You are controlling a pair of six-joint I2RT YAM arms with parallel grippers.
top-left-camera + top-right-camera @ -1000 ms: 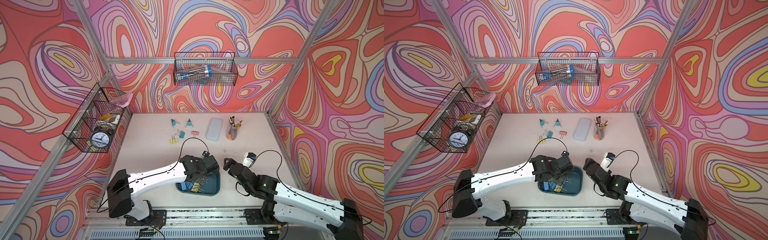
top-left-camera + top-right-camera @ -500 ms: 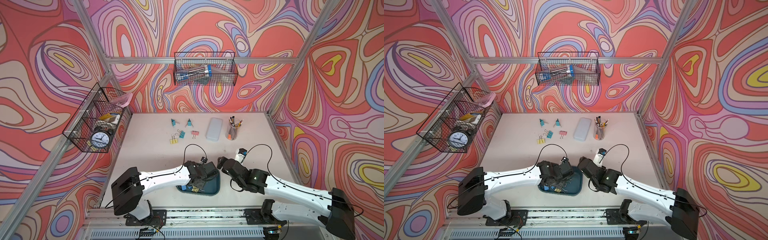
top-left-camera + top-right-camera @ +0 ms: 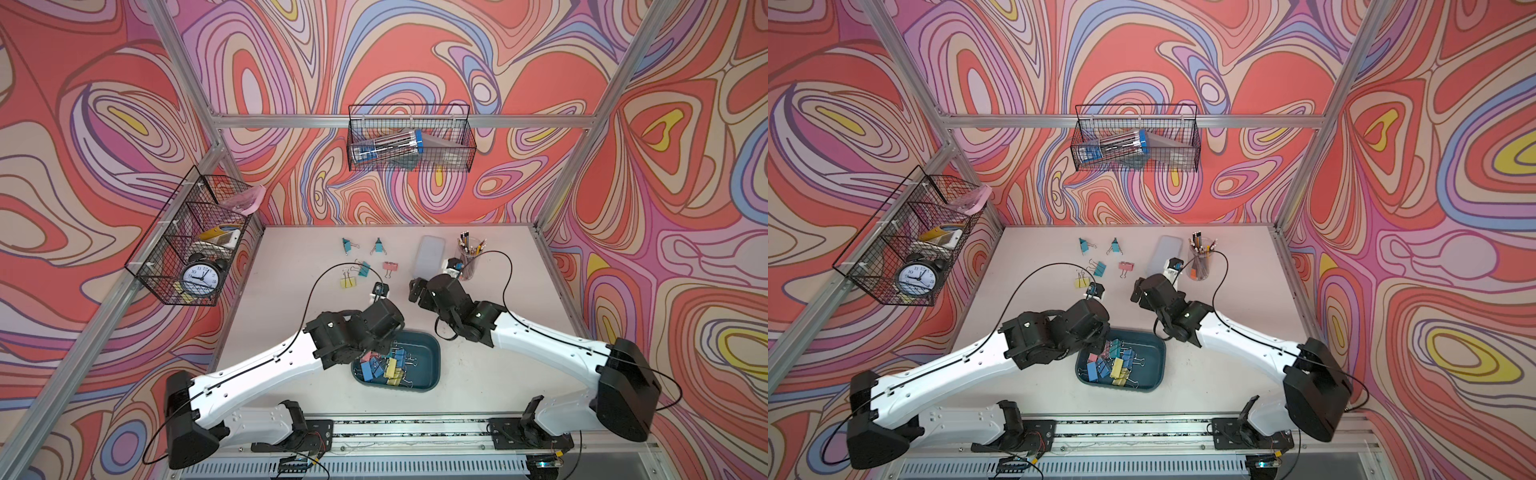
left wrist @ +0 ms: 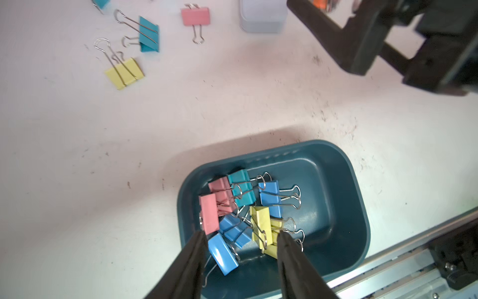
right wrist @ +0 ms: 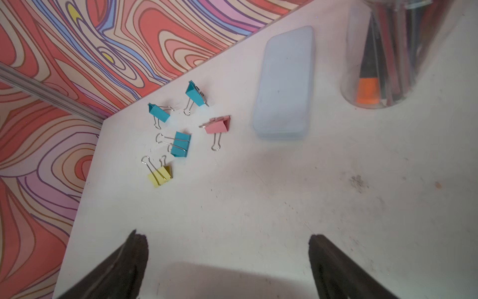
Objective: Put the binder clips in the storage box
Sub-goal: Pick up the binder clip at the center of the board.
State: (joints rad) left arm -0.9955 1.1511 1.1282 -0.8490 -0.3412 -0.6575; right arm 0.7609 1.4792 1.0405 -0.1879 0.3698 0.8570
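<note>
Left gripper hangs part-open and empty over the storage box, most binder clips heaped just under its tips, while five loose clips wait ahead of the wide, empty right gripper.

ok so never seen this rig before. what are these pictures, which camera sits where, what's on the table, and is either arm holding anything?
Two white robot arms with pincer ends stand on a rail in front of the table. Both top views come from one stereo camera overhead. The other two pictures come from cameras on the wrists, looking out over those pincers. On the table sit a dark teal storage box holding a pile of binder clips, five loose clips farther back, a pale closed case and a cup of pencils. The left gripper hangs over the pile, jaws apart, gripping nothing. The right gripper is open and empty, pointed toward the loose clips.
</note>
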